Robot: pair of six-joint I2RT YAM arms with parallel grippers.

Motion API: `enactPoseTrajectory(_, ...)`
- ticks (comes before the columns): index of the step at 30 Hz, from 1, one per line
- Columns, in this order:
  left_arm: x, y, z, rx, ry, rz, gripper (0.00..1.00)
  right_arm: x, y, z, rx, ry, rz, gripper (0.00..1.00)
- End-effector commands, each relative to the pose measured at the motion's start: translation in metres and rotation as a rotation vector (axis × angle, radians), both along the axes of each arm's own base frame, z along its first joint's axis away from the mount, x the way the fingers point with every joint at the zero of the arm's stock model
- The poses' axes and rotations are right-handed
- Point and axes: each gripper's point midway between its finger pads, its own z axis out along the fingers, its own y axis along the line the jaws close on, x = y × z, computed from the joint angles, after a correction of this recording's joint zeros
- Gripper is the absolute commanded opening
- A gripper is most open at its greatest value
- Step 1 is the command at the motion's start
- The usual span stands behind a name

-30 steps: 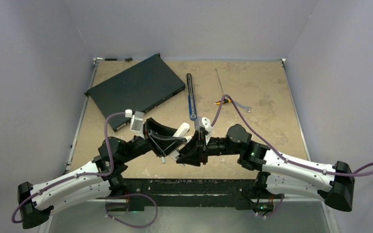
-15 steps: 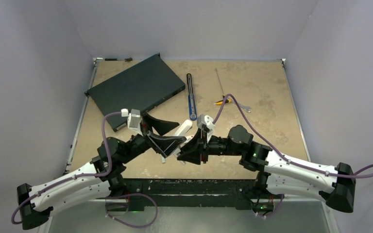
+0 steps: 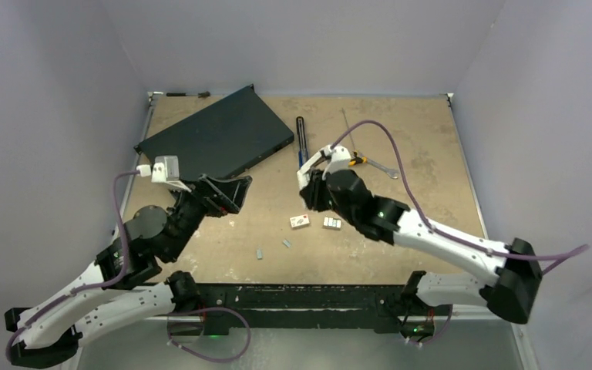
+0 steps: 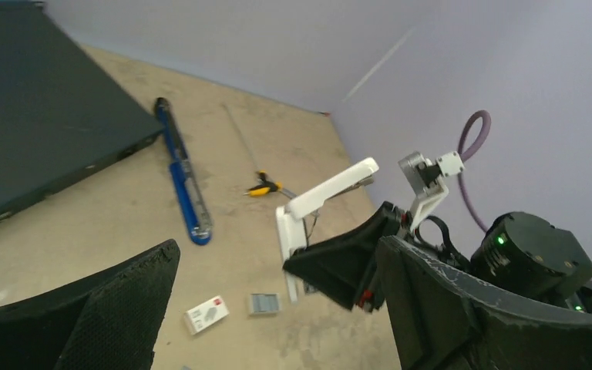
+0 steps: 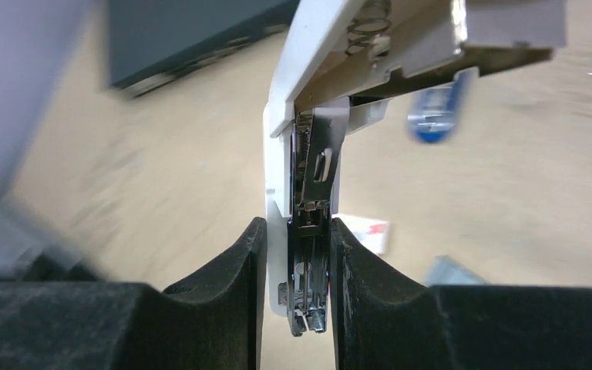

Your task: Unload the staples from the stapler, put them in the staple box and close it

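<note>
The right hand (image 5: pixel 297 231) is pinching the white stapler (image 4: pixel 327 189) by its lower body and holds it hinged open above the surface (image 3: pixel 424 154), the metal magazine running down between the pads. The grip sits on a narrow, smooth part. If the stapler is tilted or shaken to empty it, it could swivel or slide out and drop.

Staples are already out. A small grey block (image 3: pixel 331 223) lies at about 6 o'clock from the right hand, just beside the small white box (image 3: pixel 300 221). Two loose strips (image 3: pixel 260 252) (image 3: pixel 286 243) lie further toward 7 o'clock, nearer the front edge. Whether any remain in the magazine I cannot tell.

The left hand (image 3: pixel 227 194) is spread wide and empty, raised at roughly 9 o'clock from the stapler, close to the dark flat case (image 3: pixel 216 139).

Likely trouble from here:
- Any leftover strips could fall scattered instead of landing by the block.
- A forearm sweeping low could push the loose strips off the front edge.
- The left hand could knock the stapler or the other arm's fingers if it comes in.
</note>
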Motion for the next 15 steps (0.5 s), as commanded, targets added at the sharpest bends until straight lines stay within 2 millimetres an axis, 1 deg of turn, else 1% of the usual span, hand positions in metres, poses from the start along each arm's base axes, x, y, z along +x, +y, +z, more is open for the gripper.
enactPoseTrajectory(1, 0.012, 0.043, -0.039, 0.225, 0.181, 0.224, 0.98, 0.081, -0.069, -0.032, -0.225, 0.056, -0.414, 0.00)
enactPoseTrajectory(4, 0.010, 0.053, -0.044, 0.296, 0.200, 0.251, 0.98, 0.120, -0.080, -0.046, -0.310, 0.062, -0.472, 0.00)
enactPoseTrajectory(7, 0.007, 0.062, -0.047, 0.321, 0.192, 0.257, 0.98, 0.153, -0.092, -0.066, -0.419, 0.082, -0.522, 0.00)
enactPoseTrajectory(9, 0.004, 0.068, -0.049, 0.322, 0.185, 0.261, 0.98, 0.171, -0.096, -0.079, -0.477, 0.092, -0.540, 0.00)
enactPoseTrajectory(10, 0.003, 0.071, -0.050, 0.320, 0.180, 0.260, 0.98, 0.179, -0.097, -0.089, -0.506, 0.102, -0.542, 0.00)
enactPoseTrajectory(12, 0.001, 0.074, -0.054, 0.327, 0.172, 0.257, 0.97, 0.196, -0.096, -0.097, -0.535, 0.104, -0.542, 0.00)
enactPoseTrajectory(15, -0.001, 0.077, -0.062, 0.357, 0.172, 0.253, 0.97, 0.215, -0.093, -0.117, -0.579, 0.125, -0.526, 0.00)
